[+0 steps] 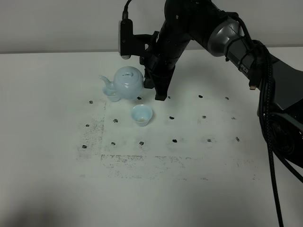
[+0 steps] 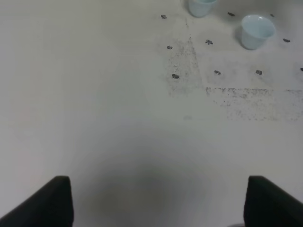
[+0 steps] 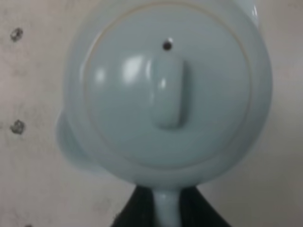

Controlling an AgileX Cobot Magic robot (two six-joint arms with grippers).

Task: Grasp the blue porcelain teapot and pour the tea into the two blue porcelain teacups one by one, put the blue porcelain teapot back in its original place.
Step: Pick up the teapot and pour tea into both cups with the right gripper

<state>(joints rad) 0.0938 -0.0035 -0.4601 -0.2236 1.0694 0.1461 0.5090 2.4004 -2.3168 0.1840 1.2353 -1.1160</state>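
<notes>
The blue porcelain teapot (image 1: 127, 82) is left of centre in the air above the white table, spout pointing left. My right gripper (image 1: 157, 90) reaches across and is shut on its loop handle. In the right wrist view the teapot's lid and knob (image 3: 166, 92) fill the frame, and the handle (image 3: 165, 208) runs between the black fingers. One teacup (image 1: 112, 95) sits partly hidden under the teapot's spout side; its rim (image 3: 64, 142) peeks out. The other teacup (image 1: 141, 114) stands just in front. My left gripper (image 2: 158, 201) is open and empty over bare table; both cups (image 2: 257, 30) (image 2: 201, 5) lie far from it.
A grid of small black marks (image 1: 174, 140) and grey smudges (image 1: 142, 161) covers the white table (image 1: 47, 189). The right arm's links and cable (image 1: 265, 94) hang over the table's right side. The wall edge runs along the back.
</notes>
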